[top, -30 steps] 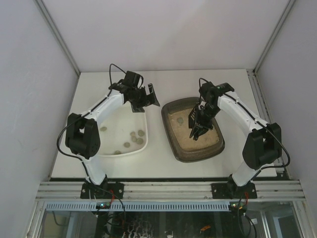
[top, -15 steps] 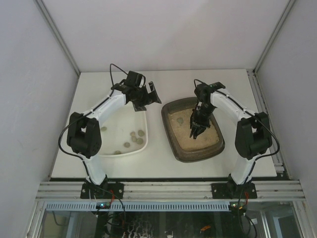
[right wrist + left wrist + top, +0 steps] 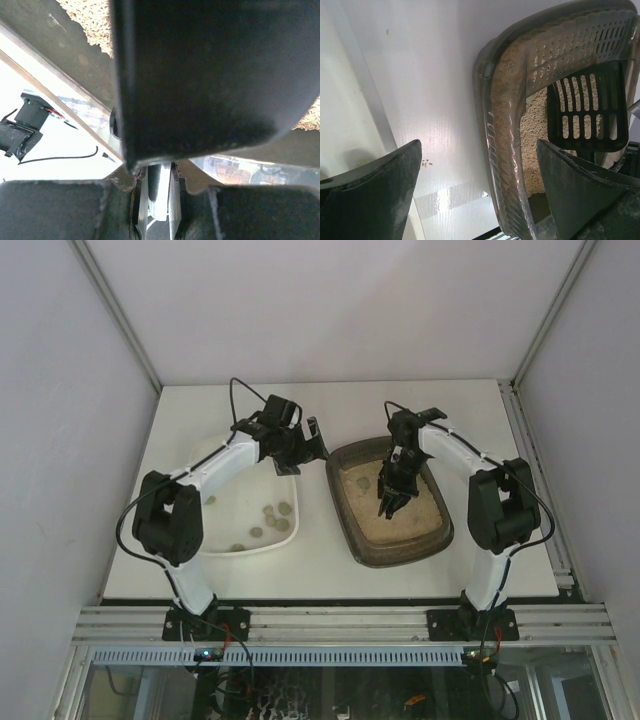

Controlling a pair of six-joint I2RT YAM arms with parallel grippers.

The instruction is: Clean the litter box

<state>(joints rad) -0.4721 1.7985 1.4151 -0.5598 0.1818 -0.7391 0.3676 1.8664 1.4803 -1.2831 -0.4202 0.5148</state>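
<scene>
Currently my right claw [image 3: 397,478] is clenched on the black scoop [image 3: 584,112], with the litter box [image 3: 400,554] directly beneath it. My left claw [image 3: 306,448] hangs released, the box's rim just beside it.

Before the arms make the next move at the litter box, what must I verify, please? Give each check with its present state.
1. Right gripper shut on the black slotted plastic scoop: ok.
2. Scoop over the beige litter inside the dark brown-grey plastic litter box: ok.
3. Left gripper open and empty: ok.
4. Left gripper apart from the box's far-left corner: cannot tell; it is very close.
5. Waste on the scoop: cannot tell.
6. White plastic tray beside the box, with bare floor next to its round greyish pieces: ok.
</scene>
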